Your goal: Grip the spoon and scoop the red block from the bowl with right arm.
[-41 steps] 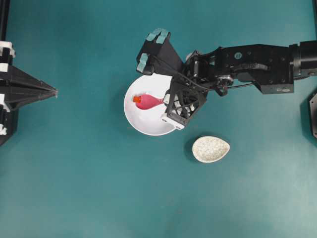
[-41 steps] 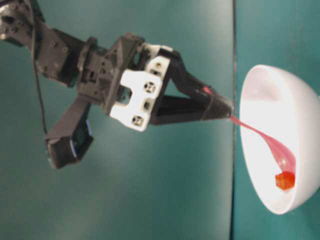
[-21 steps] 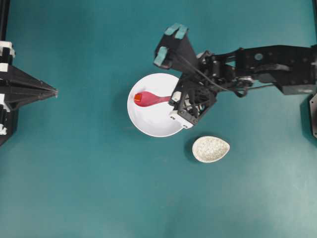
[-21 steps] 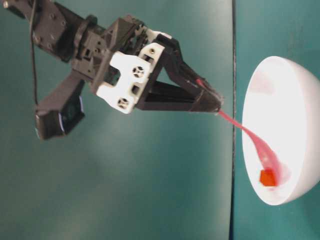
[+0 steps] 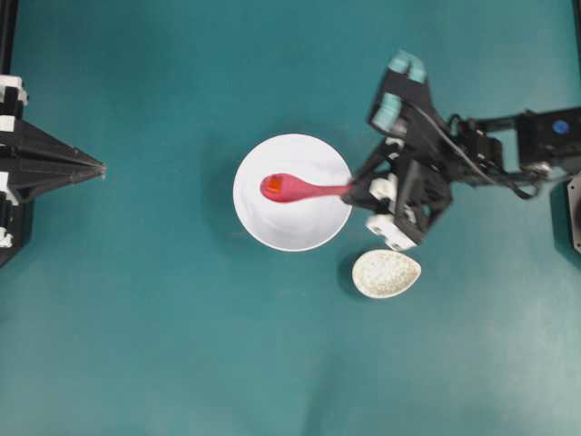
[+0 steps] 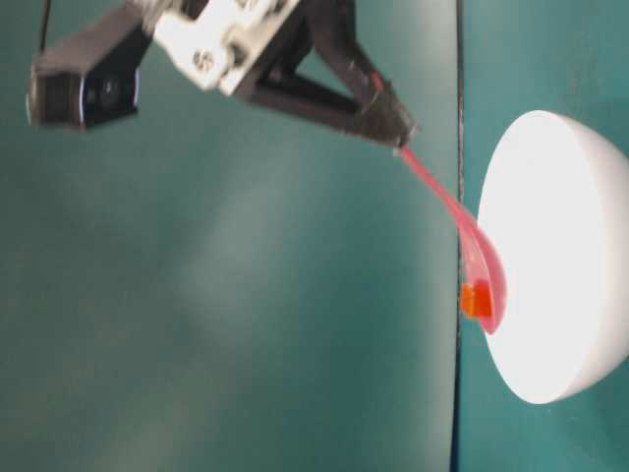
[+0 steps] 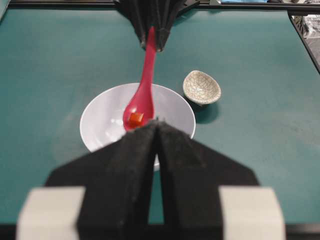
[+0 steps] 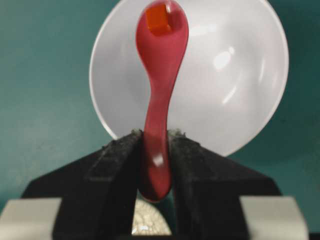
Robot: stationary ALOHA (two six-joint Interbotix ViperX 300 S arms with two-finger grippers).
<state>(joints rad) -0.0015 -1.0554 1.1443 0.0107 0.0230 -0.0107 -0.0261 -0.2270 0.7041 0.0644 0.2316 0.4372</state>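
Scoop step looks done, lift underway by my read. The right gripper (image 8: 155, 145) is clamped on the handle of the pink spoon (image 5: 304, 189), jaws pressed to both sides of it in the right wrist view. The red block (image 8: 156, 16) sits inside the spoon's bowl, toward its far tip. In the table-level view the spoon (image 6: 472, 265) hangs just off the white bowl (image 6: 560, 256), its scoop about level w/ the rim, so the block (image 6: 477, 299) is out of the bowl's floor but, seen from overhead, above the bowl (image 5: 300, 232).

Left gripper (image 7: 156, 150) is parked well apart at the left edge, jaws together, holding nothing.

Next move, as I judge it: carry the spoon clear w/o tipping. Handle slopes down toward the scoop, so the block could slide off the front lip; wrist needs to hold the scoop level & move slowly. The small speckled dish (image 5: 387, 273) lies just beside the bowl, under the arm.
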